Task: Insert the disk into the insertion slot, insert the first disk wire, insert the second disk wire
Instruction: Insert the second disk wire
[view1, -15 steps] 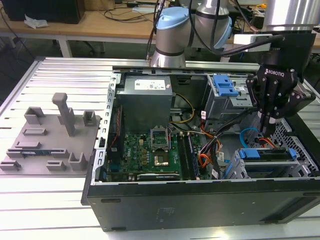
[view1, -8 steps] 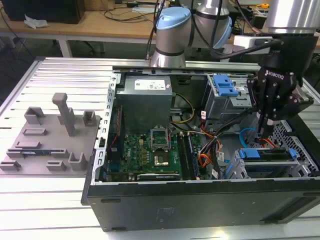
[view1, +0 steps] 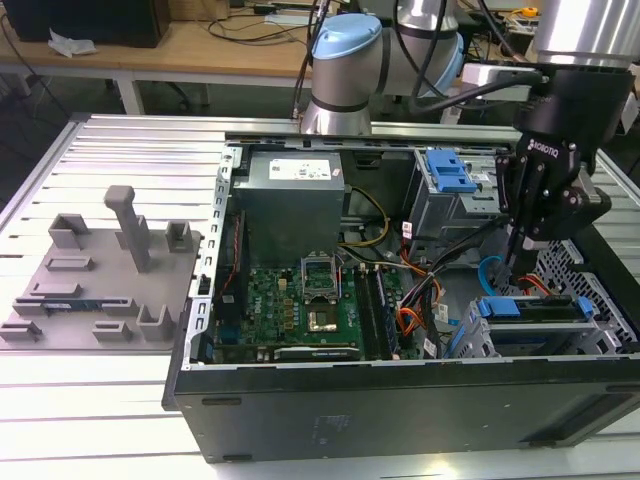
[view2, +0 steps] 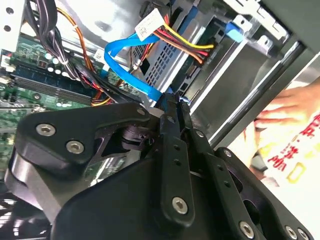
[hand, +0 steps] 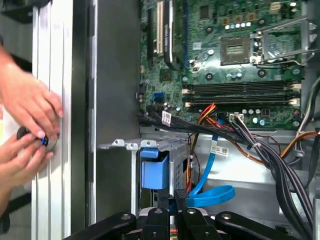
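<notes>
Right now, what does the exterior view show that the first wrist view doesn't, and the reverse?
Exterior view adds: the grey parts tray on the table at the exterior view's left, the power supply, and the tall cage with the blue handle. First wrist view adds: a person's hands beside the case wall. Both: the motherboard, the light-blue cable looping by the gripper, and the blue drive frame.

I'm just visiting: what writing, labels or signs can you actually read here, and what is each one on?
Nothing reads clearly enough to quote.
White label on the power supply: print too small.
White lettering on the gripper body: a small maker's mark.
White tag on the orange and yellow wire bundle: blurred.
White label on the second disk wire: too small.
Red characters on white packaging: blurred.
</notes>
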